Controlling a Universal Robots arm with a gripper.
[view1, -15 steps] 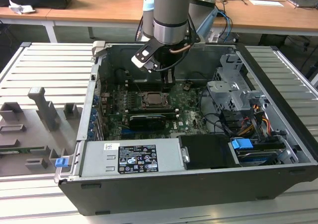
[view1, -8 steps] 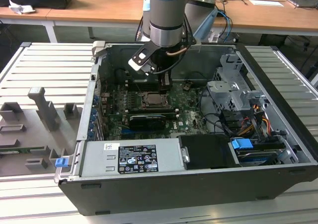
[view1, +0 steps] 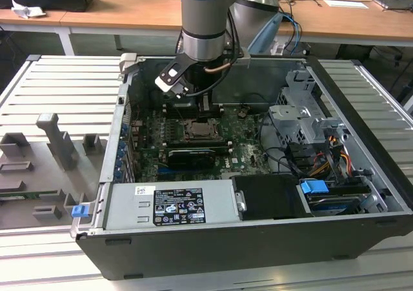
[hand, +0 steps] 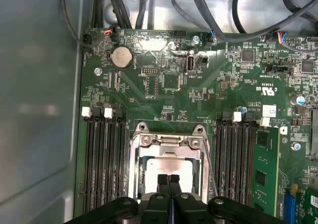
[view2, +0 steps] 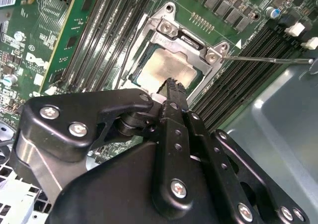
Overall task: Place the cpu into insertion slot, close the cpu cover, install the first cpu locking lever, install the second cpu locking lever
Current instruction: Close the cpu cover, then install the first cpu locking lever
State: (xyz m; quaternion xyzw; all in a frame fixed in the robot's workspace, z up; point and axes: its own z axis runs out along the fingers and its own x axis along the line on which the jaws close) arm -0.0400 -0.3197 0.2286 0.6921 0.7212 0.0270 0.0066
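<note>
The cpu point(hand: 168, 165) lies flat in the insertion slot point(view1: 197, 131) on the green board, its pale metallic face point(view2: 166, 69) showing. The silvery cpu cover point(hand: 166, 140) is folded down around it, framing the chip point(view2: 191, 40). A thin wire locking lever point(view2: 268, 60) sticks out from the socket corner, away from the frame; in the first wrist view it runs along the socket's side point(hand: 211, 167). My gripper point(hand: 168, 178) hangs just above the chip's near edge, its black fingers point(view2: 175, 92) pressed together with nothing between them.
Rows of long black memory slots point(hand: 102, 159) flank the socket on both sides. Black cables point(hand: 208, 10) hang over the board's far edge. The grey case wall point(hand: 35, 95) stands close by. A drive cage point(view1: 303, 120) and power supply point(view1: 171, 204) fill the rest of the case.
</note>
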